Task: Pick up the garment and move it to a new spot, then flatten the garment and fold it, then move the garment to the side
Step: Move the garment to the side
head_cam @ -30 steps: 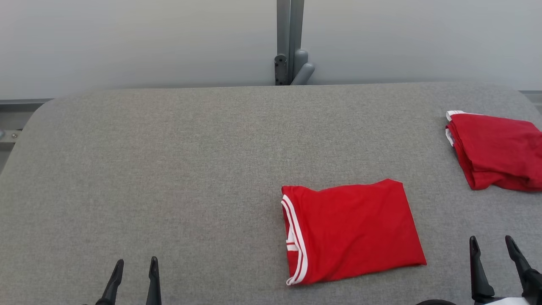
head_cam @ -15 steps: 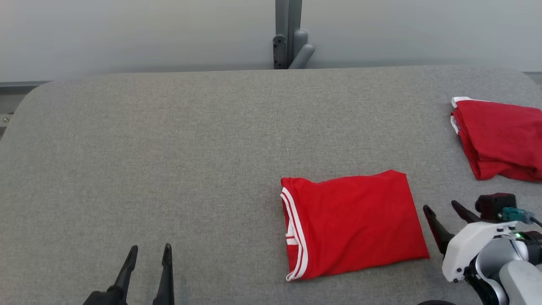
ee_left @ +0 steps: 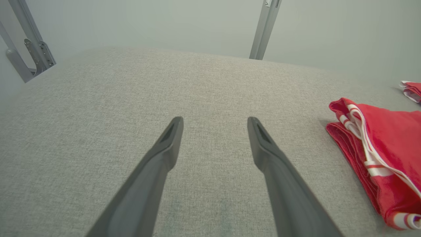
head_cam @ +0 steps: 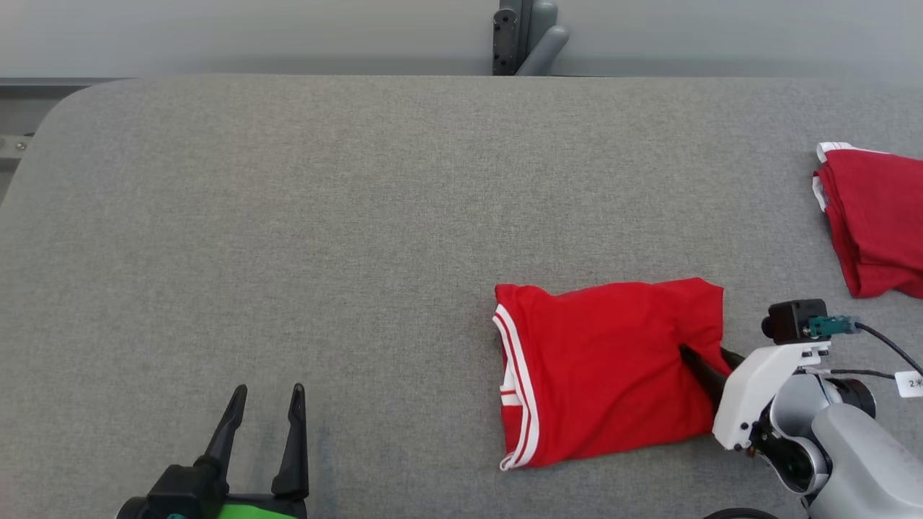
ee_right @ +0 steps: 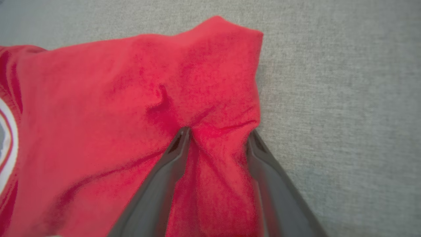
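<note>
Garment: plain red; two white stripes with a red line between them along the neck edge.
Second garment: red, with white trim at one corner.
Table: heathered mid-grey cloth, unpatterned.
Left gripper: black fingers; green patch on the base.
Right gripper: dark grey-black fingers.
Right arm: white shell, grey joints.
Connector: teal.
Wall: pale grey, plain.
Post: darker grey.

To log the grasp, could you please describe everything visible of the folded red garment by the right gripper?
The folded red knit garment lies as a rough rectangle on the grey fabric-covered table, right of centre. A white-striped trim runs along its left edge. Its right edge is bunched and creased where the right gripper presses in, open fingers astride a ridge of cloth.
</note>
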Tool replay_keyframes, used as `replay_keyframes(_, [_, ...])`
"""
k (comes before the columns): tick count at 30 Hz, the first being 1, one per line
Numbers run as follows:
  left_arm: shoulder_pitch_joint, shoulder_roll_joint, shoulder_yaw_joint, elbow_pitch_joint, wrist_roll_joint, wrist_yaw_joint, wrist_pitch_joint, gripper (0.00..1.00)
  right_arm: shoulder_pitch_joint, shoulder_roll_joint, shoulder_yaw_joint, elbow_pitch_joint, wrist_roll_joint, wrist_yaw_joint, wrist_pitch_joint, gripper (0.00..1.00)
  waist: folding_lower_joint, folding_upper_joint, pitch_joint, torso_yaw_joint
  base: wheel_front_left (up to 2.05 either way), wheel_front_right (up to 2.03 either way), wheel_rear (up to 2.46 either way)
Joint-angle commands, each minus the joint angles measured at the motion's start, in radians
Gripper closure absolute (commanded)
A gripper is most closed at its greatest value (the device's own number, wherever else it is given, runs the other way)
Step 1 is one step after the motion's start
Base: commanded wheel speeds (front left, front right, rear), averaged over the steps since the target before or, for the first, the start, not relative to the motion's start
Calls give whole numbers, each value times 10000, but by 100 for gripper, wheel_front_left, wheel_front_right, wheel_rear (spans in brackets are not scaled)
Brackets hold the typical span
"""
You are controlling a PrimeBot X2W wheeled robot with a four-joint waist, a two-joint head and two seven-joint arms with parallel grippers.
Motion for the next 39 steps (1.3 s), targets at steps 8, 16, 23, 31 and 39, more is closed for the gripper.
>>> replay_keyframes(8, [-800,18,2,-392,70,-43,-1,0,-2071,-922,1318,-962,1287,-6,41,100,0,-1,1055,-1005,0,0,0])
replay_keyframes(16, [-1639,21,45,-697,423,-90,1,0,-4346,-2084,866,-589,1533,-6,464,100,0,-1,2196,-1869,0,0,0])
replay_keyframes(23, [-1907,231,-133,-757,477,-101,-1,0,-5113,-2662,-59,-42,1654,-4,309,100,0,-1,2689,-2140,0,0,0])
replay_keyframes(31, [-1891,830,-321,-863,463,-105,-1,0,-5539,-3086,-1250,213,1798,-6,219,100,0,-1,2881,-2180,0,0,0])
replay_keyframes(39, [-1874,977,-544,-883,540,-106,-1,0,-5606,-3242,-2288,1517,1184,-6,245,100,0,-1,2993,-1918,0,0,0])
